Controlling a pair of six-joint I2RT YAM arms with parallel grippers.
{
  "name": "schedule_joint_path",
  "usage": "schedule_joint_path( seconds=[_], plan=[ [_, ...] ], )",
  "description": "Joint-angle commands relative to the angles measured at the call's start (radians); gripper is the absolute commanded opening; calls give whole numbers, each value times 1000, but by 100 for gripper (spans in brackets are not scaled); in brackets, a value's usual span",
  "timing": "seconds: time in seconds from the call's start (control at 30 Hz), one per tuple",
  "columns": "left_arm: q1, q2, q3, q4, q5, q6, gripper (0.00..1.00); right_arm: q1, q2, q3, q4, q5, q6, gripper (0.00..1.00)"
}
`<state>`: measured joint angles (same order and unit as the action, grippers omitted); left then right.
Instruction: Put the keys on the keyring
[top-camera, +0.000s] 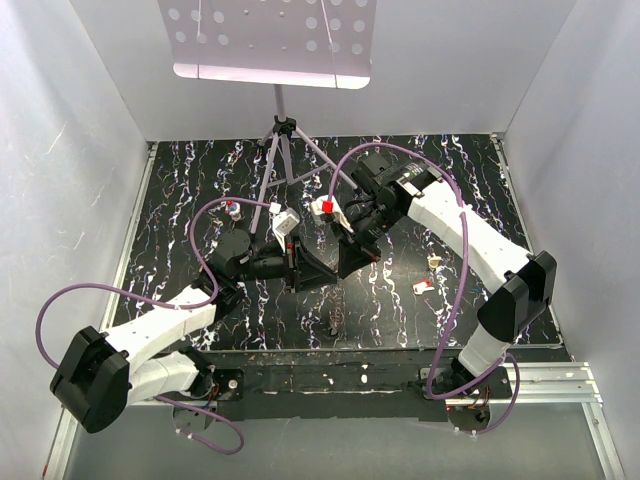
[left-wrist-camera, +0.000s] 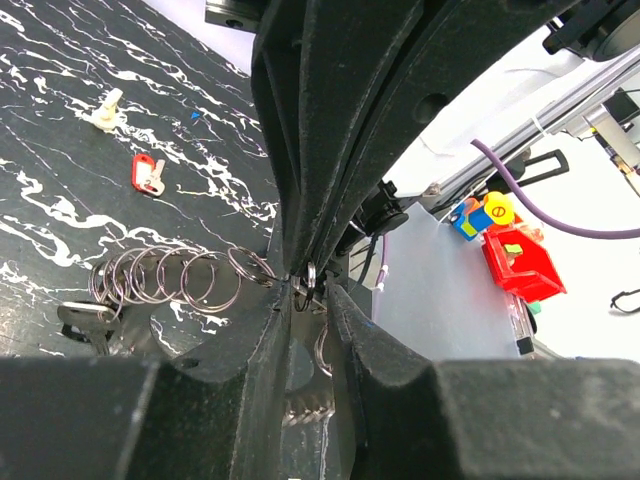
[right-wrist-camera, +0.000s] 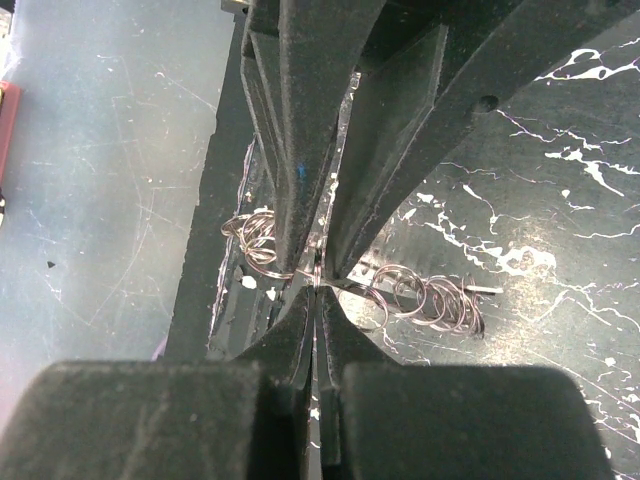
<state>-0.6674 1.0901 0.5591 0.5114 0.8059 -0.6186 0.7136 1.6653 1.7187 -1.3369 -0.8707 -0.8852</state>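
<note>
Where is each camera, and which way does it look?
Top external: above and behind, looking down at the table; left gripper and right gripper meet.
Left wrist: on the left arm, looking past its fingers at the keyring.
Right wrist: on the right arm, past its fingers at the keyring.
Shared: both wrist views show the keyring.

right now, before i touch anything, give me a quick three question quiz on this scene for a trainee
1. True or false: the red key is already threaded on the keyring.
2. Which loose key lies nearest the red key? A) cream B) green C) yellow
3. Fill in: the right jaws are shut on the ____.
Key: 1 false, it lies loose on the table; 2 A, the cream key; 3 keyring.
</note>
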Motion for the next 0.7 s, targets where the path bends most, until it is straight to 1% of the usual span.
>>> schedule_joint_path(
  seconds=[0.0,0.67],
  plan=[
    [-6,-13,38,-16,-17,23,20,-3,1,39,-48,-48,14,1],
    [-12,-27,27,26,-34,13,20,-3,5,39,-47,-51,17,1]
  ],
)
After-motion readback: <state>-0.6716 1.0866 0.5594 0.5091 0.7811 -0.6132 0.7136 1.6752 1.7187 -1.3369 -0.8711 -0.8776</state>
